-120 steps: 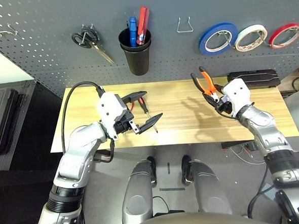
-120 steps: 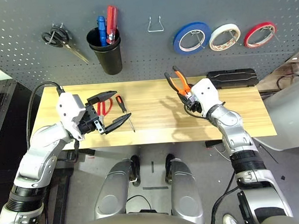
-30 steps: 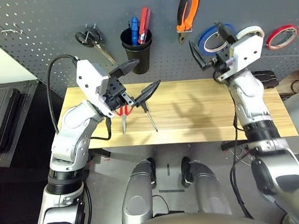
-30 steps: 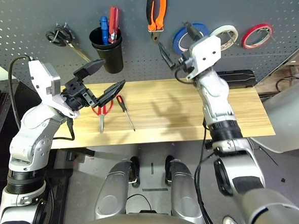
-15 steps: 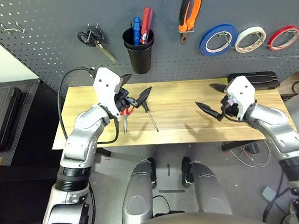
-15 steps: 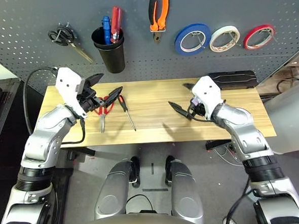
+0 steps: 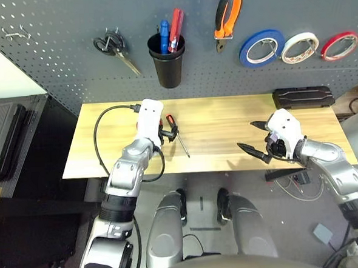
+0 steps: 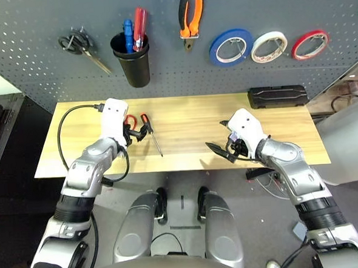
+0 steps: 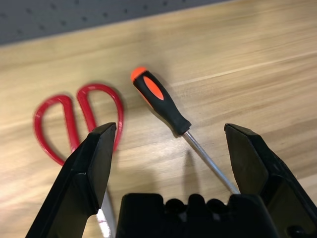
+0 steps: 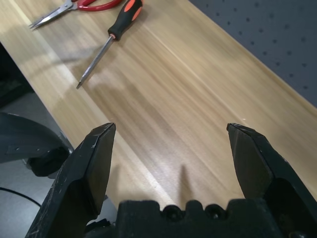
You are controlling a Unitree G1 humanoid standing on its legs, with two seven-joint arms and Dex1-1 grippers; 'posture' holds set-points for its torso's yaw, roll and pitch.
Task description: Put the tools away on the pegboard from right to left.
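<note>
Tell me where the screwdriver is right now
In the left wrist view, the screwdriver lies on the table between the left gripper's open fingers, beside the scissors.

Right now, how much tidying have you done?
The white tape roll and orange-and-black pliers already hang on the pegboard. Nothing is gripped; both end effectors are open. The screwdriver and red-handled scissors are left, lying on the table.
</note>
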